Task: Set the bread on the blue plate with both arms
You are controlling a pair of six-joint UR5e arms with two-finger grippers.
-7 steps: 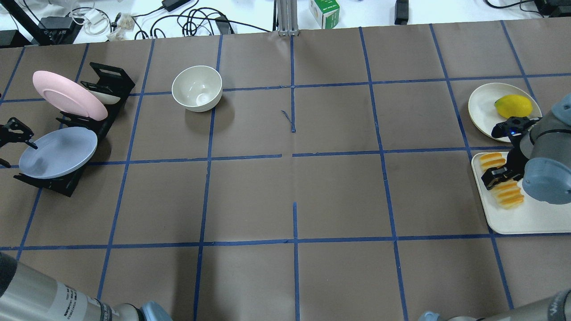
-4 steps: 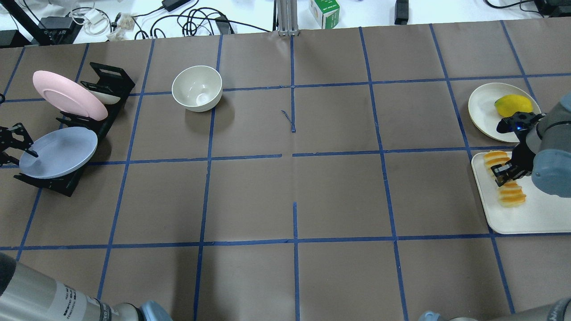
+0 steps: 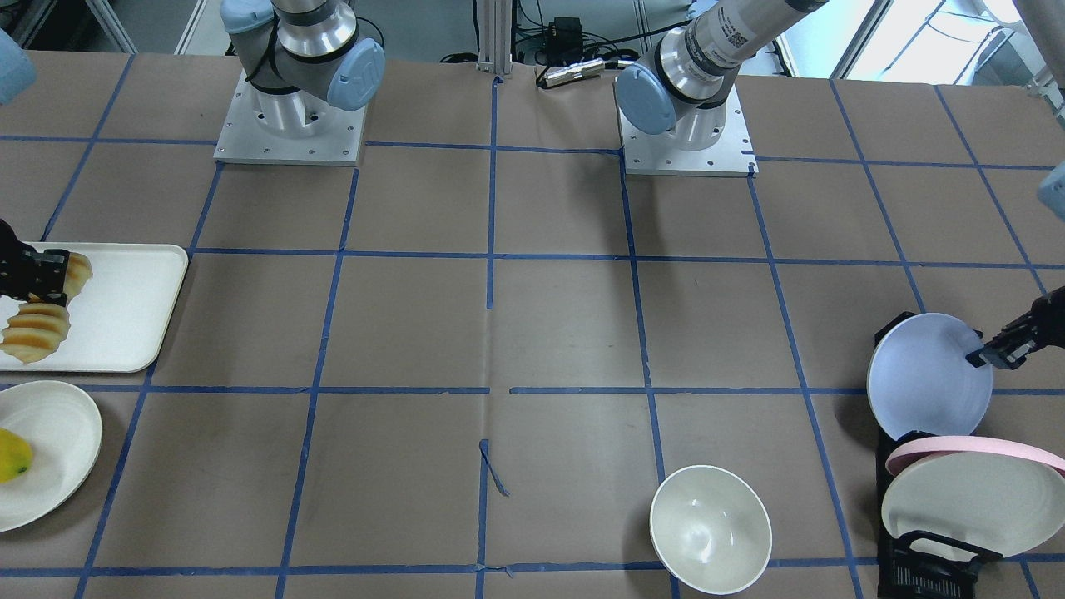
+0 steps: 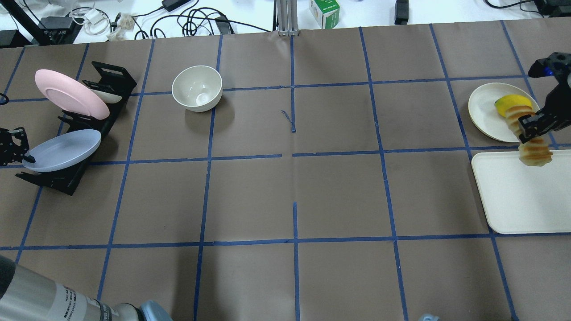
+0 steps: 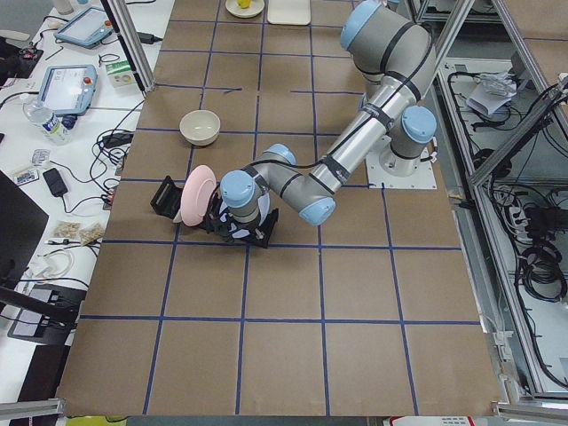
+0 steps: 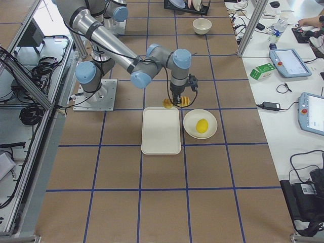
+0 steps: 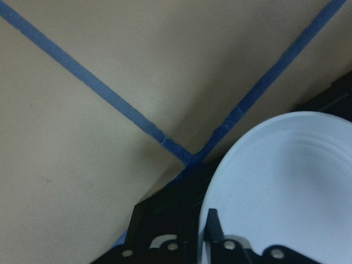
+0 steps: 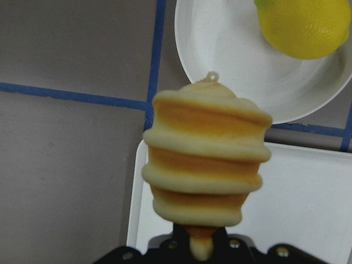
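Brown gridded desk (image 4: 339,196). Right pincer (image 4: 531,127) holds the bread (image 4: 535,151) mid-length, above the tray (image 4: 517,196) edge. Left pincer (image 4: 26,156) clamps the blue plate (image 4: 62,149) rim in the rack (image 4: 62,183). Best practice: lift the plate clear and level before bringing the bread across.
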